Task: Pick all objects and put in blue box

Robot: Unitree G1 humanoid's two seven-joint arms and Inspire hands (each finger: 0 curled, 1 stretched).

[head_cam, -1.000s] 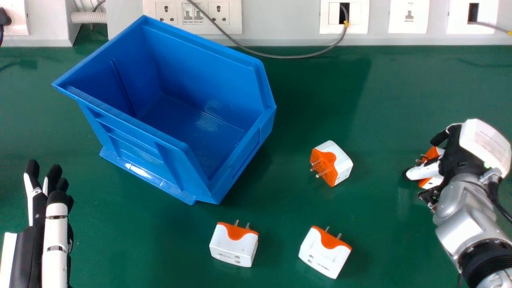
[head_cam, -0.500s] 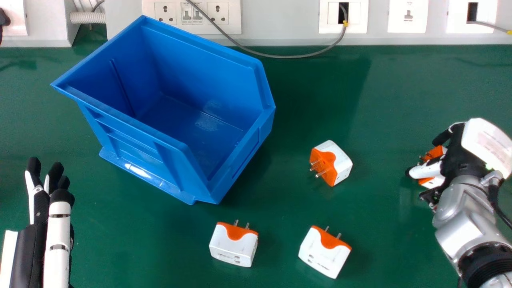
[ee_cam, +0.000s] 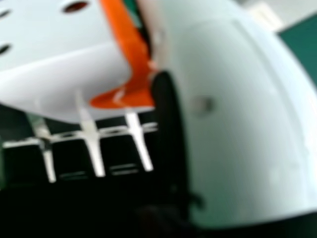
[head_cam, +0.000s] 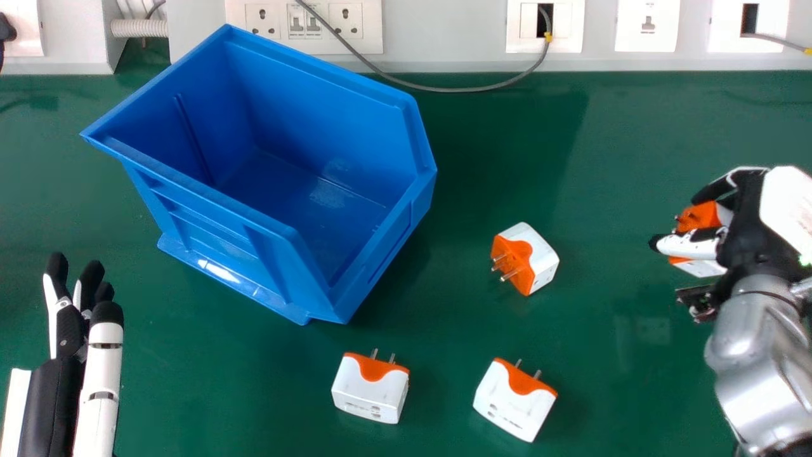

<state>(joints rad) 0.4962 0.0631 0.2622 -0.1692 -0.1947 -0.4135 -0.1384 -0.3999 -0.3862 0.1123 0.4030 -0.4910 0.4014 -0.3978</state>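
At the right of the head view my right hand (head_cam: 752,222) is closed round a white and orange plug adapter (head_cam: 700,217), which appears to be held clear of the table. In the right hand view the adapter (ee_cam: 64,69) lies against the fingers of my right hand (ee_cam: 237,124), beside the thumb. Three similar adapters rest on the table: one (head_cam: 536,254) right of the blue box (head_cam: 266,231), one (head_cam: 371,390) in front of it, one (head_cam: 515,403) nearer the front. The blue box holds nothing visible. My left hand (head_cam: 66,324) is open at the lower left, fingers straight.
The green table (head_cam: 609,190) spreads beneath everything. Along its back edge runs a grey panel with sockets (head_cam: 346,22). A grey cable (head_cam: 457,90) droops onto the table behind the blue box.
My right hand has moved upward, carrying the adapter with it. My left hand has shifted a little to the right.
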